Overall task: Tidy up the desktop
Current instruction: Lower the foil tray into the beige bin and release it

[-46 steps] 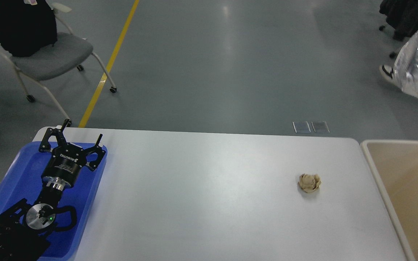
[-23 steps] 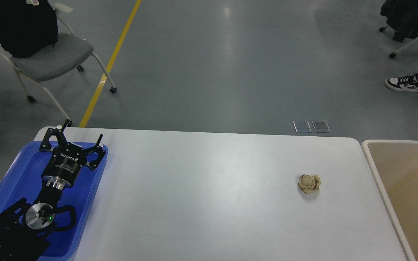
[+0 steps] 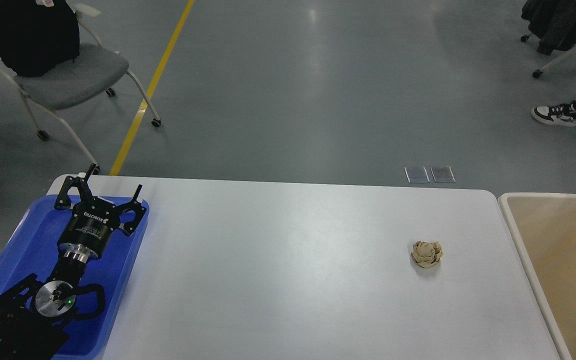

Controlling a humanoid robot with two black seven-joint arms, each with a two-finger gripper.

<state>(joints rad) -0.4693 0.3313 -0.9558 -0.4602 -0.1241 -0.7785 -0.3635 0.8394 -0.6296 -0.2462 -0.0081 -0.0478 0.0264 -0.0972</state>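
The white desktop [image 3: 288,270] fills the lower part of the head view. A crumpled beige paper ball [image 3: 426,253] lies on it at the right. My left gripper [image 3: 107,187] is open and empty, held over the far end of the blue tray [image 3: 123,260] at the left, far from the paper ball. My right gripper is out of view.
A beige rimmed bin [image 3: 560,265] stands just past the desktop's right edge. Beyond the table are a grey chair [image 3: 63,75] at the far left, a yellow floor line [image 3: 150,87], and a person's shoe [image 3: 555,114] at the far right.
A shiny plastic bag at the far right has gone; the person's leg and shoe remain. My left arm and the paper ball have not moved.
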